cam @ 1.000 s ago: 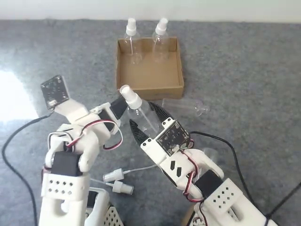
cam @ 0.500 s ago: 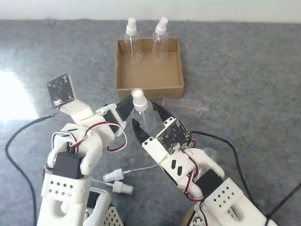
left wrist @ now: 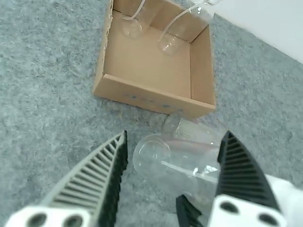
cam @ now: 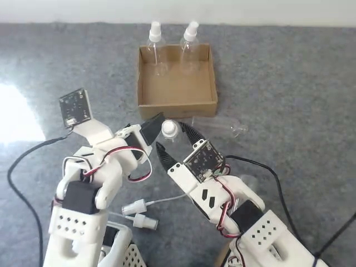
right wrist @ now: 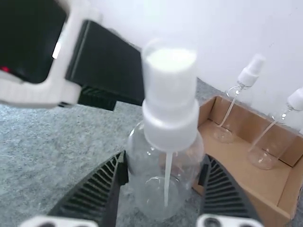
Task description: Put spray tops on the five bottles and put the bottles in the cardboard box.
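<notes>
One clear bottle (right wrist: 161, 189) is held upright by the right gripper (right wrist: 163, 160), just before the cardboard box (cam: 178, 105).
Its long axis is vertical, white spray top (right wrist: 170, 106) uppermost; ribbed black fingers (right wrist: 102, 189) are closed on the round, see-through body, as shown from the right wrist. From the left wrist, the left gripper (left wrist: 176, 137) is seen spread wide, the bottle's base between its fingers.

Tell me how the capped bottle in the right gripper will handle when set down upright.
Probably light: the bottle looks clear and empty. Likely tippy: it is tall and narrow, with a spray top up high. Its smooth wall may slip in the right gripper.
</notes>
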`<state>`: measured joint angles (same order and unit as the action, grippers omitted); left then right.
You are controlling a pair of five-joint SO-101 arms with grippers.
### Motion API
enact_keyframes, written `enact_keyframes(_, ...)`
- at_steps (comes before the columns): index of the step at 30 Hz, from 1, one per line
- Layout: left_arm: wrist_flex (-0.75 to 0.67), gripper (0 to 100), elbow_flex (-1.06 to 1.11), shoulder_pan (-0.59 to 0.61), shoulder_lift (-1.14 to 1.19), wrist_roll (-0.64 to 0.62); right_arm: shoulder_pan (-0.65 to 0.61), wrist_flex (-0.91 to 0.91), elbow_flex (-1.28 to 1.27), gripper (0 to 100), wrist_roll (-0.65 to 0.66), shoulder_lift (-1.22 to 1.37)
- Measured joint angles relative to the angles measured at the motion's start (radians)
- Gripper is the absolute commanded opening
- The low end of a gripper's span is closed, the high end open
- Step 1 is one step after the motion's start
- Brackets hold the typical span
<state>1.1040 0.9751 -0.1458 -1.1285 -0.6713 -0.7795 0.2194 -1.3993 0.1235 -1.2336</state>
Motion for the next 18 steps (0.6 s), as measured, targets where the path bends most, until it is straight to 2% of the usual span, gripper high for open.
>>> enact_keyframes(12, 0.018, 29, 0.000, -0.006, 0.000, 0.000, 0.000, 0.000, -0.017, 13.9, 0.000, 0.002)
enact_keyframes(18, 0.018, 29, 0.017, -0.063, -0.003, 0.000, -0.003, 0.002, -0.020, 13.9, 0.000, 0.003)
